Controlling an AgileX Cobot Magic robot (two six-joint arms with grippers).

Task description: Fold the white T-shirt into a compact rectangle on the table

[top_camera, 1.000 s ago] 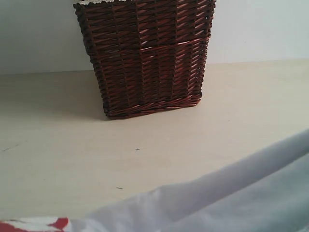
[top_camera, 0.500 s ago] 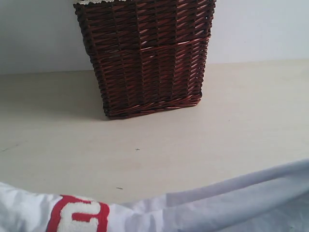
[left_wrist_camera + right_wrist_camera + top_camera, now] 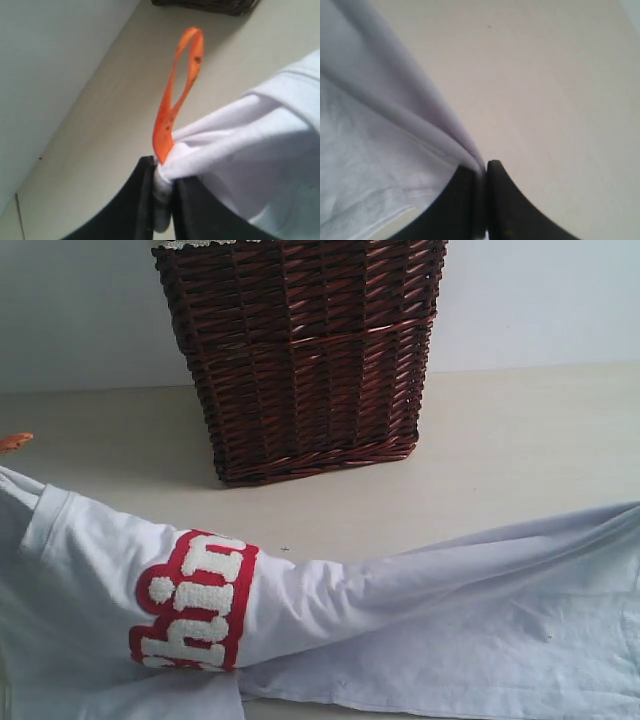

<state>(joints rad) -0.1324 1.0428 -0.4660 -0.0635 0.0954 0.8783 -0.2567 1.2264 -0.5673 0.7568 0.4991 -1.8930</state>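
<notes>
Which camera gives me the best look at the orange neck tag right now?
The left wrist view: the orange neck tag stands as a full loop beside the left gripper, which pinches the white T-shirt. The exterior view catches only its tip at the frame edge; the right wrist view shows none.

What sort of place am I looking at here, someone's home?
Probably a bare laundry-folding test setup, not a home: a plain table, a blank wall, one wicker basket and a white T-shirt.

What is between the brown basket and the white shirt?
Nothing but bare table: the exterior view shows an empty strip between the basket and the white T-shirt.
</notes>
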